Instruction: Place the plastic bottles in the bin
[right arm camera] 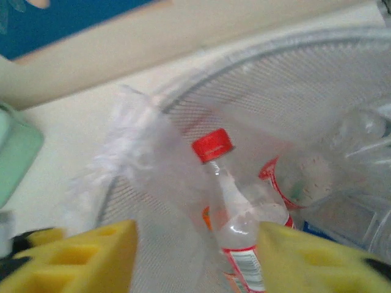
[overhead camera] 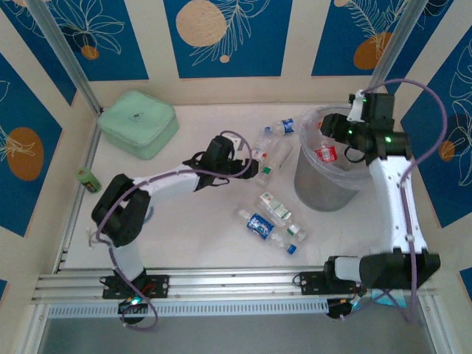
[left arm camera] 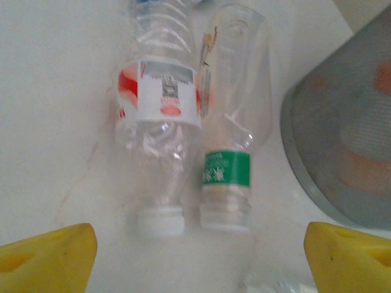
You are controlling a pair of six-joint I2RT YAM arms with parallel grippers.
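Observation:
My left gripper [overhead camera: 251, 164] [left arm camera: 201, 256] is open low over the table, its yellow fingertips [left arm camera: 49, 253] wide apart. Just ahead of it lie two plastic bottles side by side: one with a red-and-white label and white cap [left arm camera: 160, 152], one with a green label [left arm camera: 231, 146] [overhead camera: 268, 158]. More bottles lie near the bin [overhead camera: 284, 127] and at mid-table [overhead camera: 274, 206] [overhead camera: 259, 225]. My right gripper [overhead camera: 333, 127] [right arm camera: 197, 256] is open above the grey bin [overhead camera: 324, 188] [right arm camera: 275, 104]. A red-capped bottle [right arm camera: 235, 207] stands inside the bin below its fingers, clear of the left one.
A mint-green square case [overhead camera: 138, 123] sits at the back left, and a small green can [overhead camera: 89, 179] stands by the left wall. The bin's clear bag [right arm camera: 140, 152] bunches over its rim. More bottles lie in the bin [right arm camera: 299, 177]. The bin's wall [left arm camera: 342, 152] is close on the left gripper's right.

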